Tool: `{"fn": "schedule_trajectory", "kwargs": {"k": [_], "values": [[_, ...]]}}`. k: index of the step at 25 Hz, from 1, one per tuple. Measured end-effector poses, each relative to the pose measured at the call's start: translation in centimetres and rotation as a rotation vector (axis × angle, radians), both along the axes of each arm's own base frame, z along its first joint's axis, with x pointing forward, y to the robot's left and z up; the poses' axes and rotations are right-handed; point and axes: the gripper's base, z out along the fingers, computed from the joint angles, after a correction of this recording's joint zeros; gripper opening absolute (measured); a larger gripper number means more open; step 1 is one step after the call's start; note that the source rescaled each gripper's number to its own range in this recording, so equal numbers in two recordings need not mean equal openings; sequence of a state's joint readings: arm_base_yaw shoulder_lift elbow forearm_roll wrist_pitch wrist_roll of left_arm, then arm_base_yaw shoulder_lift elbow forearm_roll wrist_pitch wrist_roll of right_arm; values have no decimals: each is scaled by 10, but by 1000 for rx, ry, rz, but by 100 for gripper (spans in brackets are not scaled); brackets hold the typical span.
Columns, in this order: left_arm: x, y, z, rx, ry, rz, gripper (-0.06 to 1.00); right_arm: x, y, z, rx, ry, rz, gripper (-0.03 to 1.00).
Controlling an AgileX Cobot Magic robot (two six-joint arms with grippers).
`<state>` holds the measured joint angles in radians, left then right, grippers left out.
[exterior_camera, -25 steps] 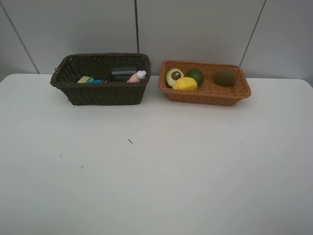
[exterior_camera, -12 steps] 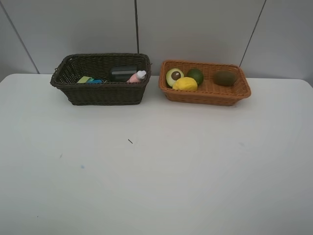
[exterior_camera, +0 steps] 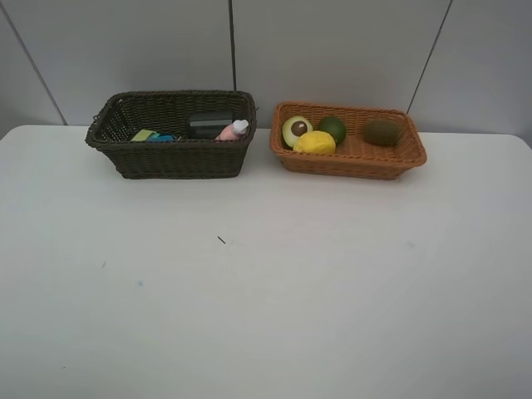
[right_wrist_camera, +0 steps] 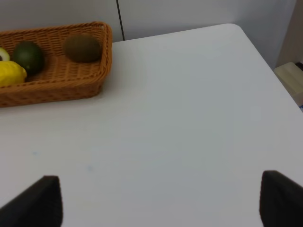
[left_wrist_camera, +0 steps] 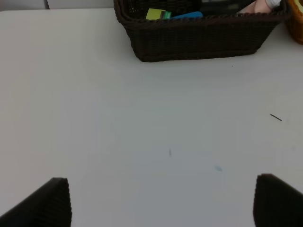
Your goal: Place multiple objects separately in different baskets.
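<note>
The dark brown basket (exterior_camera: pixel 174 158) at the back left holds a pink white-capped bottle (exterior_camera: pixel 233 130), a black object (exterior_camera: pixel 209 123) and small yellow-green and blue items (exterior_camera: pixel 145 135). The orange-tan basket (exterior_camera: pixel 349 164) at the back right holds a halved avocado (exterior_camera: pixel 296 130), a yellow lemon (exterior_camera: pixel 314 143), a dark green fruit (exterior_camera: pixel 332 127) and a brown kiwi (exterior_camera: pixel 382 132). The grey cup is not visible. My left gripper (left_wrist_camera: pixel 161 203) and right gripper (right_wrist_camera: pixel 161 203) are open and empty above the bare table, well in front of the baskets. Neither shows in the exterior view.
The white table (exterior_camera: pixel 266 291) carries a small dark speck (exterior_camera: pixel 221 240). A grey panelled wall stands right behind the baskets. In the right wrist view the table's far right corner (right_wrist_camera: pixel 236 28) is well away from the orange-tan basket (right_wrist_camera: pixel 52 90).
</note>
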<state>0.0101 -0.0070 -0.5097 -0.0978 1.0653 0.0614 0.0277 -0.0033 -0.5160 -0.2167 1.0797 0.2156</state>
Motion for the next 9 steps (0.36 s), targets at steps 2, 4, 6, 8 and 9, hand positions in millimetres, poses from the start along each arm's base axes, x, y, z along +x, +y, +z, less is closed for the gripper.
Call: {"fn": "schedule_trajectory", "kwargs": {"k": [2,4,6,8,9], "values": [[0,0,0,0,0,0,99,0,0,0,0,0,0,98],[0,0,0,0,0,0,99,0,0,0,0,0,0,98],[0,0,0,0,0,0,99,0,0,0,0,0,0,98],[0,0,0,0,0,0,99,0,0,0,0,0,0,98],[0,0,0,0,0,0,99,0,0,0,0,0,0,98]]}}
